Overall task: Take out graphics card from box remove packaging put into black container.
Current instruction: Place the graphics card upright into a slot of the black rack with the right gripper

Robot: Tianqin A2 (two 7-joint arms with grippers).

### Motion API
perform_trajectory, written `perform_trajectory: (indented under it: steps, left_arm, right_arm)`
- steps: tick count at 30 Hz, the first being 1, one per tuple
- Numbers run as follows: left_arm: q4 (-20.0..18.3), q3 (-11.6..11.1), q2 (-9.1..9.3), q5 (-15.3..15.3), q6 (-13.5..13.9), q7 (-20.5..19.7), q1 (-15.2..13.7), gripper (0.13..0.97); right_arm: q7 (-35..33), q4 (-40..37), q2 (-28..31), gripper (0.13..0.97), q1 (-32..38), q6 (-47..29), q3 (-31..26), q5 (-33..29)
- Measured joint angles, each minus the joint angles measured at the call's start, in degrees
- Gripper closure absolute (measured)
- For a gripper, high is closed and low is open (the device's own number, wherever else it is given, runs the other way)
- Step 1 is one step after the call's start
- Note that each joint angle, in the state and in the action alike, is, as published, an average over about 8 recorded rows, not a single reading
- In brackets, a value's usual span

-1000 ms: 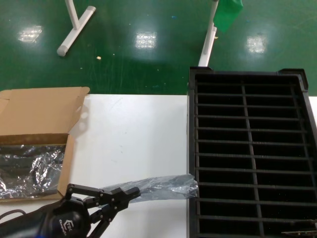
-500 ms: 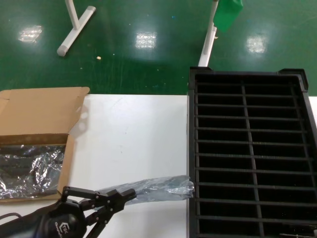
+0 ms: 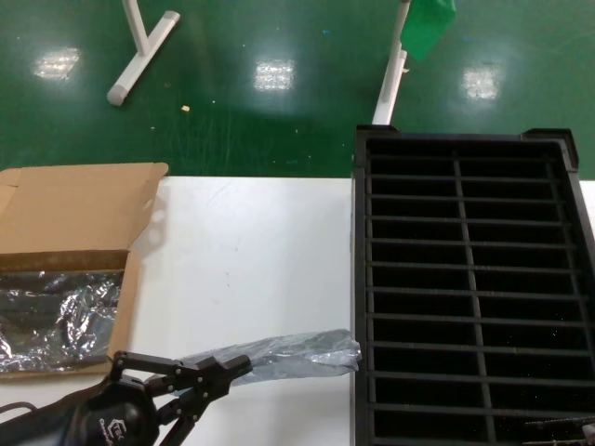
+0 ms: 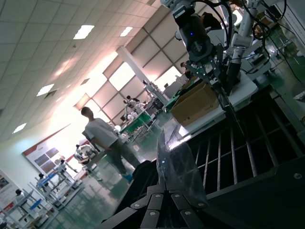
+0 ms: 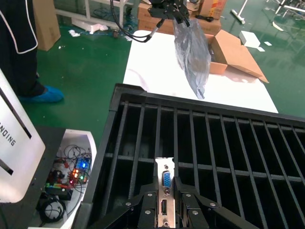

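Observation:
My right gripper (image 5: pixel 166 199) is shut on the graphics card (image 5: pixel 166 183), whose silver bracket and blue connector stick out from between the fingers. It hovers over the near end of the black container (image 3: pixel 465 279), and only its tips show at the head view's bottom right corner. My left gripper (image 3: pixel 228 370) is shut on the packaging (image 3: pixel 293 353), a limp silver-grey bag that hangs over the white table just left of the container's near corner. In the left wrist view the bag (image 4: pixel 178 164) rises from the closed fingers (image 4: pixel 157 202). The box (image 3: pixel 70 237) stands open at the left.
More silver bags (image 3: pixel 56 316) lie inside the box. The white table (image 3: pixel 251 251) runs between the box and the container. White stand legs (image 3: pixel 139 51) rest on the green floor behind. In the right wrist view a person's leg (image 5: pixel 21 47) stands beside the container.
My left gripper has drawn the bag a little back and to the left, away from the container's edge. The right gripper has kept hold of the card.

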Motion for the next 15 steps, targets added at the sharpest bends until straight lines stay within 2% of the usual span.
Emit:
perform_trajectory:
  steps: [8,15]
  left_arm:
    - [0.20,-0.14,0.20,-0.14,0.17,0.15,0.19,0.955]
    - [0.42,-0.30,0.35,-0.22,0.32,0.33,0.55,0.955]
  right_arm:
    - [0.34,-0.79,0.33,0.897,7.14,-0.01,-6.58,-0.94]
    - [1.76,-0.50,0.27,0.897,10.45,0.64,-9.70,-1.65]
